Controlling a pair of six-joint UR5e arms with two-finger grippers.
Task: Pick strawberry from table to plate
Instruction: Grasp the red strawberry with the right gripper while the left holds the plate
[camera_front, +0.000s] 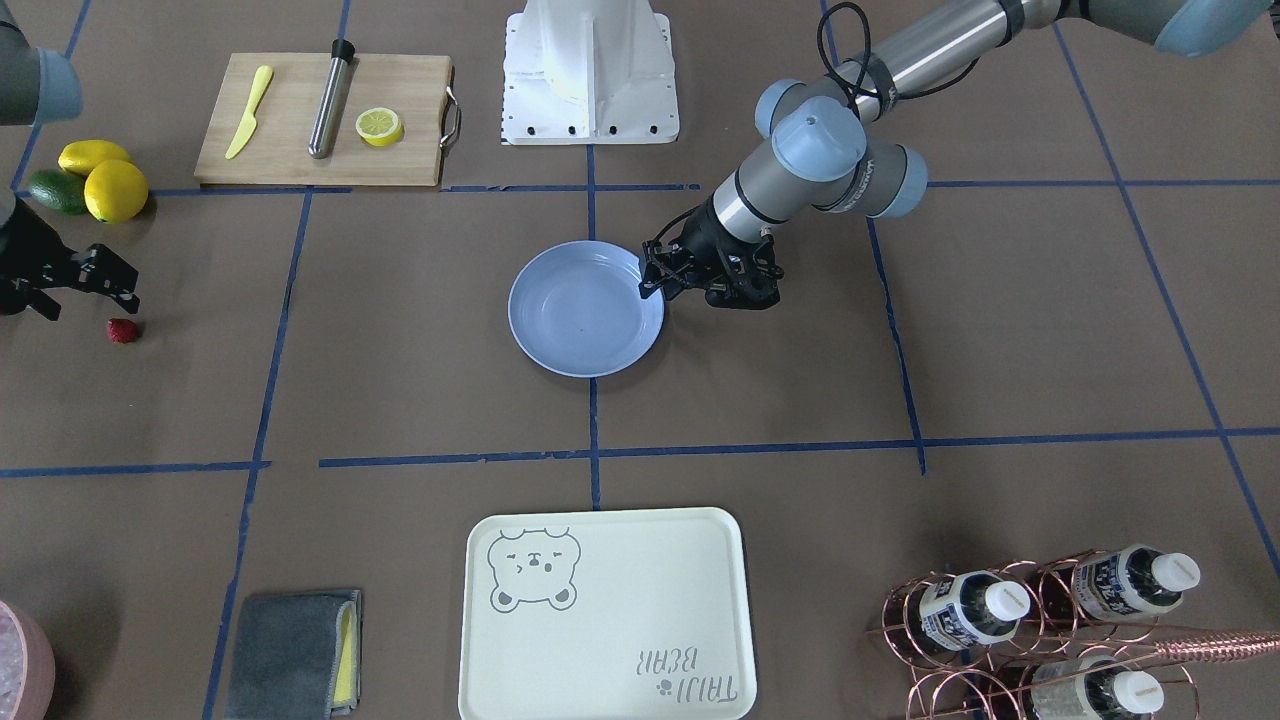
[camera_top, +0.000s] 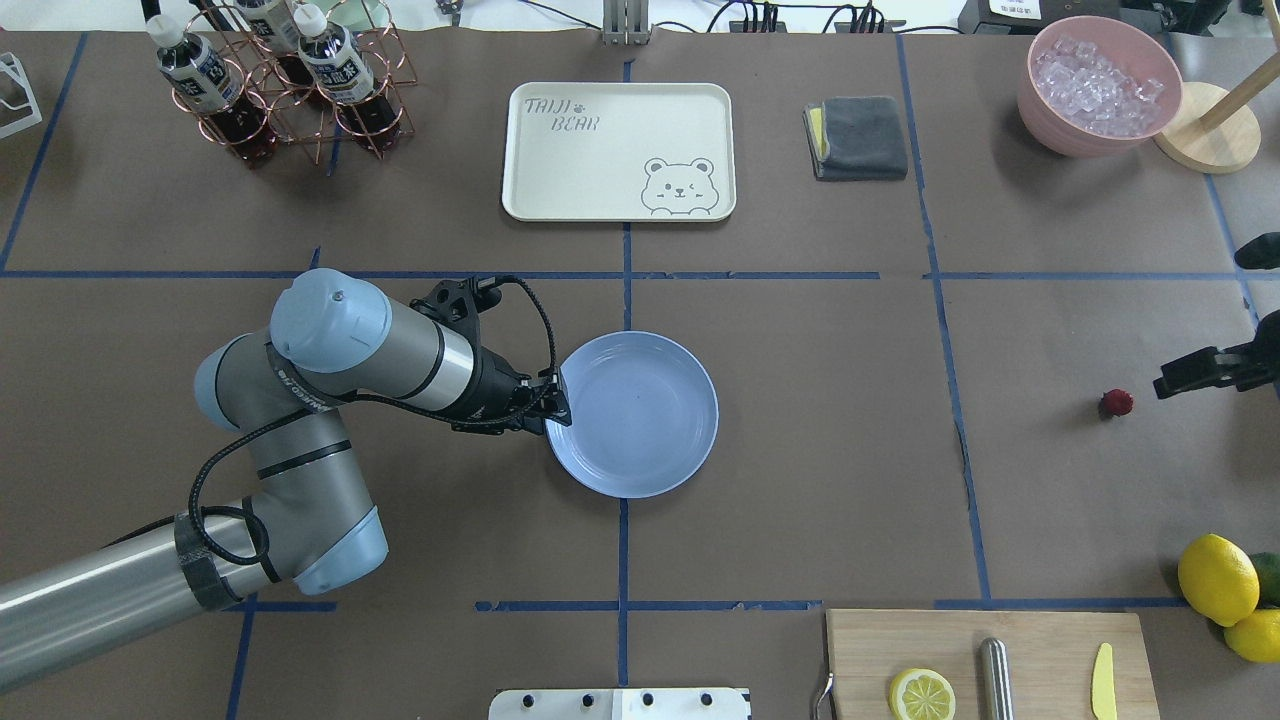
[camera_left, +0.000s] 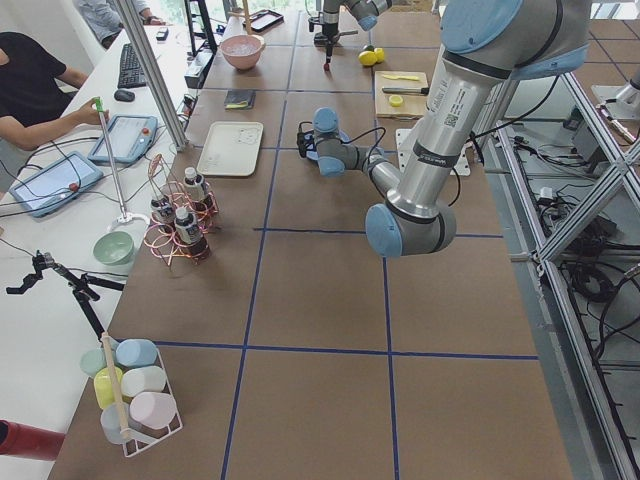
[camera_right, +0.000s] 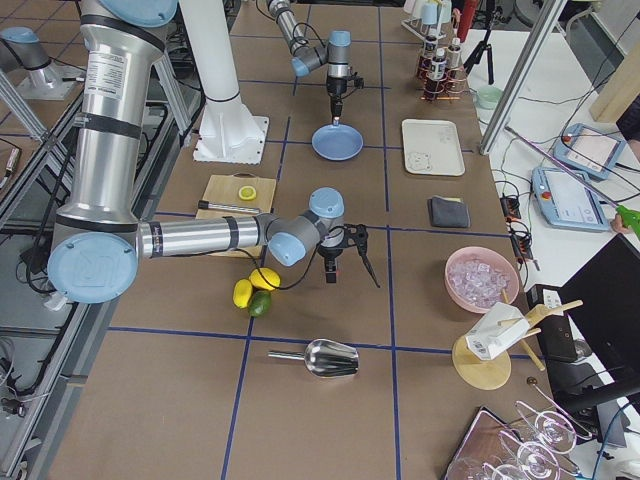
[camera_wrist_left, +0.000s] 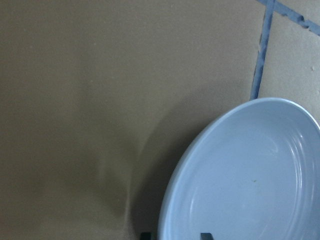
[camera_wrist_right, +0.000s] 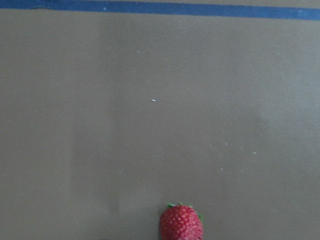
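Strawberry (camera_wrist_right: 181, 222) sits closest to the right wrist camera, at the bottom edge of its view, lying on the surface (camera_front: 400, 350) far over on the robot's right and well apart from the plate (camera_top: 650, 430) at the centre. Just beside the berry, the right pincer (camera_front: 88, 300) hangs wide and holds nothing. The step in hand looks like the approach for the grasp. Done well, it means centring the fingers over the berry, lowering until they straddle its widest part, and closing gently, since so small and rounded a thing could roll or squirt out. The berry's skin is pebbled with seeds, with small green leaves at one end. The surface is matte brown paper crossed by blue tape (camera_front: 590, 450). The plate is smooth, glossy pale blue, shallow, with faint rings inside a raised rim, so a low release near its middle seems wise. The left pincer (camera_top: 557, 404) stands narrow astride that rim; I cannot tell whether it clamps it.
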